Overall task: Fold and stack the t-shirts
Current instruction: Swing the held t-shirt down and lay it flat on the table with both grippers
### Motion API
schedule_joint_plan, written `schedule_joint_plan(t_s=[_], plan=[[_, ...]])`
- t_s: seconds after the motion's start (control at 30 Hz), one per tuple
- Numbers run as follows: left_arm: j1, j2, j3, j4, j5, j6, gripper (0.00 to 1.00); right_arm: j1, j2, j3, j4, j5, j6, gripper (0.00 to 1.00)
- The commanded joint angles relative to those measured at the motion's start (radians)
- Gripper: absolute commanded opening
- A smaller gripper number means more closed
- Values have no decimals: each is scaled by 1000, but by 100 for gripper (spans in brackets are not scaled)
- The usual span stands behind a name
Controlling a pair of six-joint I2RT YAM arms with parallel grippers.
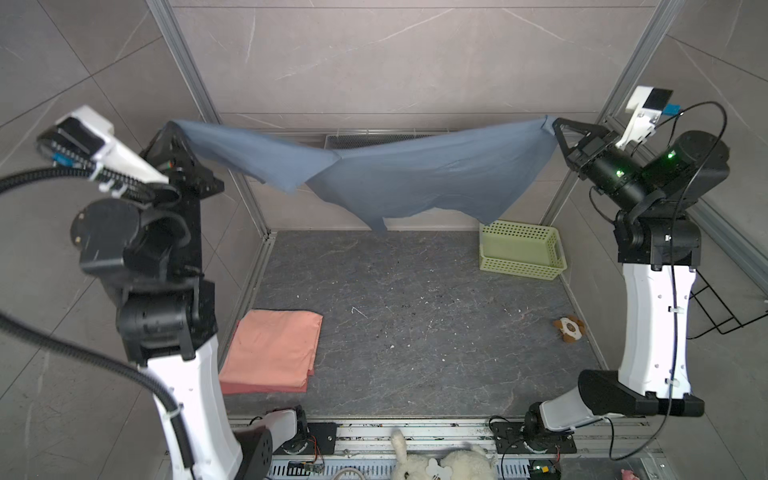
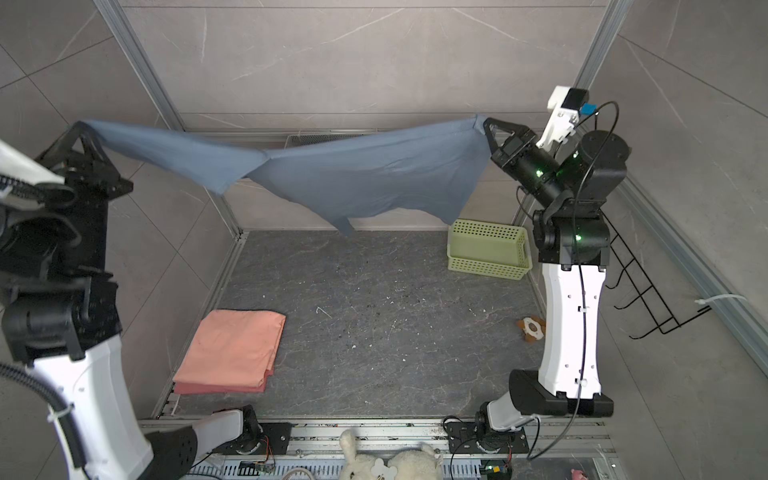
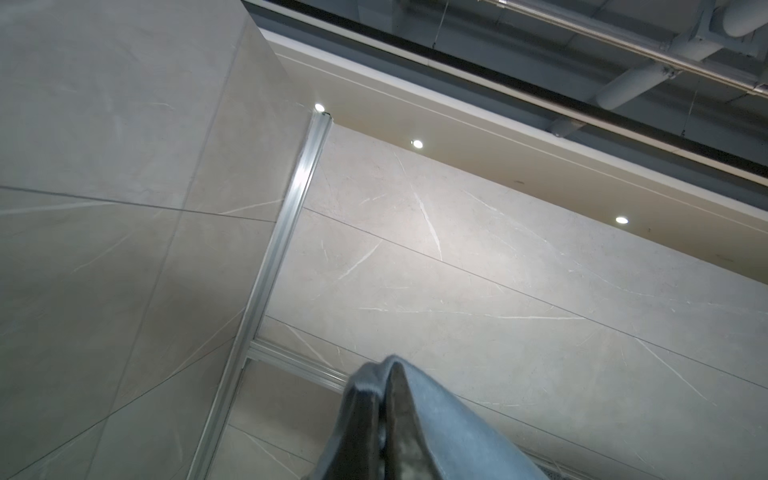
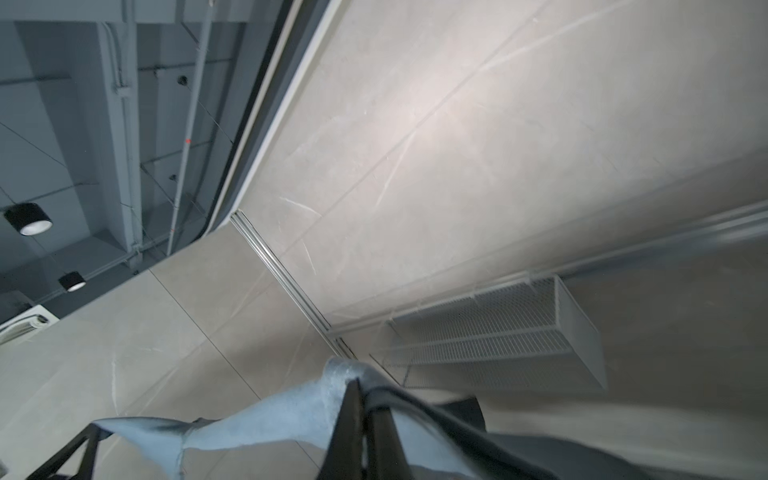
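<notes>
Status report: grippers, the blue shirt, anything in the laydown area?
Left gripper and right gripper both shut on blue-grey t-shirt ends. Shirt slung between them, sagging mid-air. Folded pink stack, green basket, plush toy sit at table edges.

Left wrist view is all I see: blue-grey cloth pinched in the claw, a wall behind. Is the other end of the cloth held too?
Observer: Yes. The right claw is shut on the other end of the slate blue-grey cotton t-shirt, which hangs spread and sagging between it and the left claw.
Operator: Is anything folded already?
Observer: Yes. Folded salmon-pink cotton t-shirts lie stacked on the dark grey table, at its near left corner.
</notes>
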Motion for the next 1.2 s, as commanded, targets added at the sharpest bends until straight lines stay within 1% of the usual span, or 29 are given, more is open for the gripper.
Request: schedule_joint_plan(t_s=[0.0,0.07,0.13,0.17,0.23,0.3,0.33,0.43,0.53,0.67,0.87,0.93,1.03,1.1,1.17], plan=[[8,-94,-263,-75,-40,-45,0,10,-34,-326,22,-15,-67,1],[8,-160,-426,-171,-31,-81,0,43,-84,-527,-6,20,-107,1],[8,-212,-573,-288,14,-130,0,71,-129,-700,-46,66,-154,1],[8,-230,-636,-335,29,-146,0,83,-144,-786,-46,77,-141,2],[8,-270,-773,-450,42,-192,0,115,-159,-974,11,49,-113,2],[7,-310,-891,-536,45,-252,0,148,-143,-1106,38,71,-106,2],[7,-334,-947,-565,63,-275,0,159,-125,-1162,51,79,-103,2],[8,-387,-1048,-620,71,-328,0,175,-69,-1253,58,109,-99,1],[8,-389,-1102,-653,66,-333,0,180,-39,-1281,50,133,-106,1],[8,-354,-1144,-665,78,-327,0,180,-14,-1269,25,153,-120,1],[7,-357,-1126,-650,58,-339,0,180,-2,-1233,4,168,-124,0],[8,-352,-1105,-616,66,-333,0,181,-2,-1209,-5,182,-129,0],[8,-299,-1051,-544,120,-311,0,180,24,-1145,-21,179,-137,0],[7,-245,-976,-513,135,-288,0,179,35,-1086,-33,176,-137,0],[7,-200,-869,-479,138,-249,0,179,34,-1009,-48,173,-147,0]])
